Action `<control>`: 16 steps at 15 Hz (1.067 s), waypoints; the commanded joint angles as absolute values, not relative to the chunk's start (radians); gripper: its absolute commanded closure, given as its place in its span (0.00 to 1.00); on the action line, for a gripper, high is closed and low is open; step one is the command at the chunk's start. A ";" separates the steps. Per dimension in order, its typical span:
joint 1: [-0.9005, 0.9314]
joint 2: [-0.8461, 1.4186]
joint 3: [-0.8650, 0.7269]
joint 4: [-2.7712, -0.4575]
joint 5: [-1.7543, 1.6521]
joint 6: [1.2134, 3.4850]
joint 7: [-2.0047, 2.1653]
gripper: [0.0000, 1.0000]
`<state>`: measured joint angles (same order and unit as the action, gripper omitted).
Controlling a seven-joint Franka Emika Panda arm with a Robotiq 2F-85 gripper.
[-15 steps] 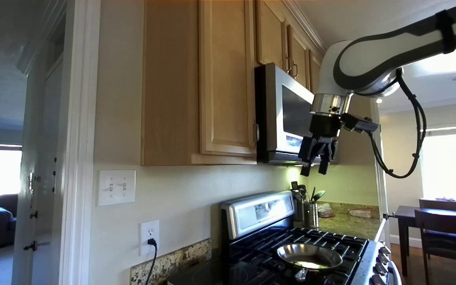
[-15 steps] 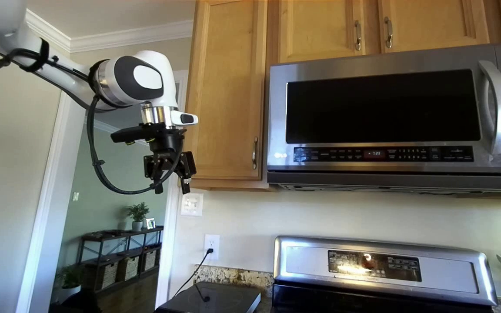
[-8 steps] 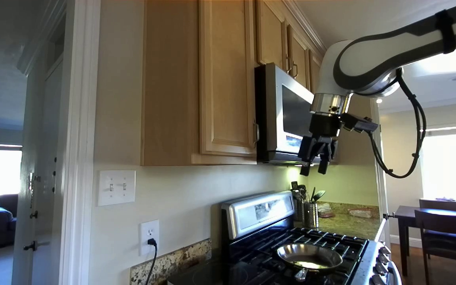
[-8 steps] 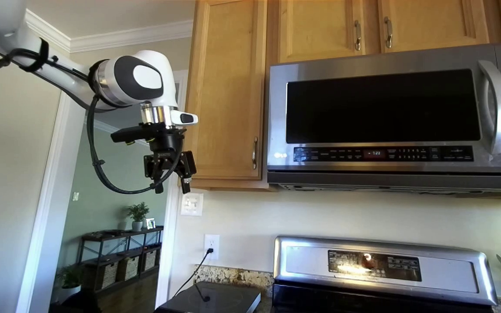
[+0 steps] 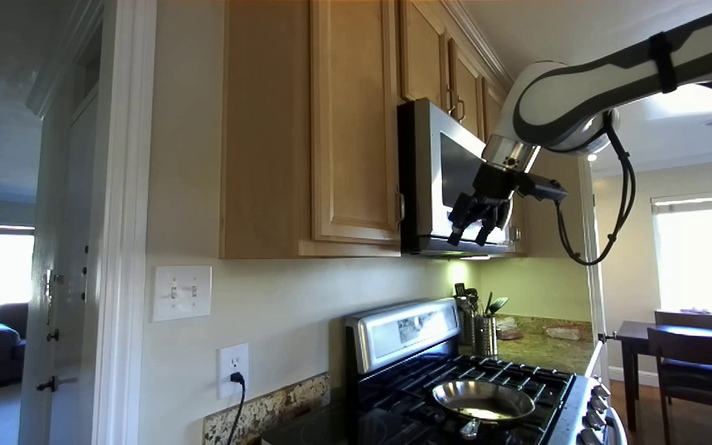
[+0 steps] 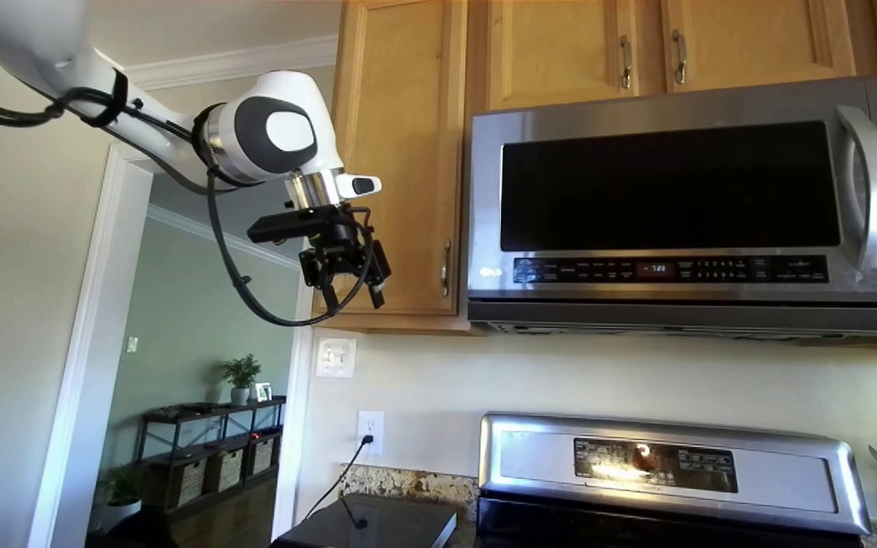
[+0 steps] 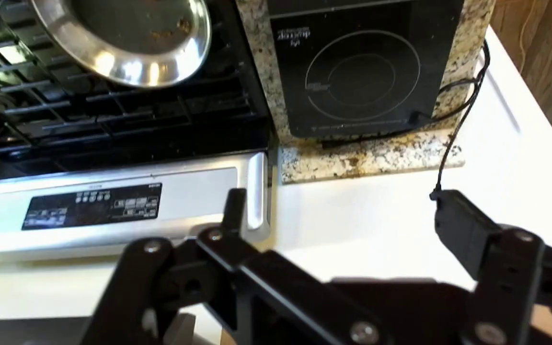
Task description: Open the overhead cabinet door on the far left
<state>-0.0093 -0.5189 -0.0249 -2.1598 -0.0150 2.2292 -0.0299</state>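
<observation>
Closest in the wrist view, the Robotiq gripper (image 7: 342,206) holds nothing, its two fingers (image 7: 465,232) spread wide; in both exterior views it hangs tilted, tips mostly downward, apart from any handle. Farther in, a slim metal bar handle (image 6: 445,268) stands upright near the lower right corner of the overhead cabinet door (image 6: 416,160), a tall, honey-coloured, framed wooden panel, closed. Hung presumably from its left edge, the door should be stiff, fairly weighty in itself but light to swing, so a gentle, arcing pull ought to do. Take hold at mid-bar, one finger on each side, after turning the gripper to face the door; smooth metal may let a loose pinch slide. Past the handle, the over-the-range microwave (image 6: 671,186) juts out just beside it and could crowd the right-hand finger. Farthest, below, a skillet (image 5: 483,398) sits on the gas range (image 5: 408,334).
</observation>
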 commanded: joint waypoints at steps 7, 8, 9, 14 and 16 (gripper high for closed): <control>-0.003 -0.289 -0.052 -1.960 -0.024 2.473 -0.163 0.00; -0.007 -0.264 -0.051 -1.942 -0.034 2.512 -0.173 0.00; -0.007 -0.244 -0.052 -1.930 -0.036 2.551 -0.188 0.00; -0.022 -0.137 -0.060 -1.831 -0.063 2.674 -0.228 0.00; -0.020 -0.106 -0.068 -1.799 -0.049 2.712 -0.252 0.00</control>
<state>-0.0140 -0.1560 -0.0561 -1.8588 -0.0408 2.6606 -0.2171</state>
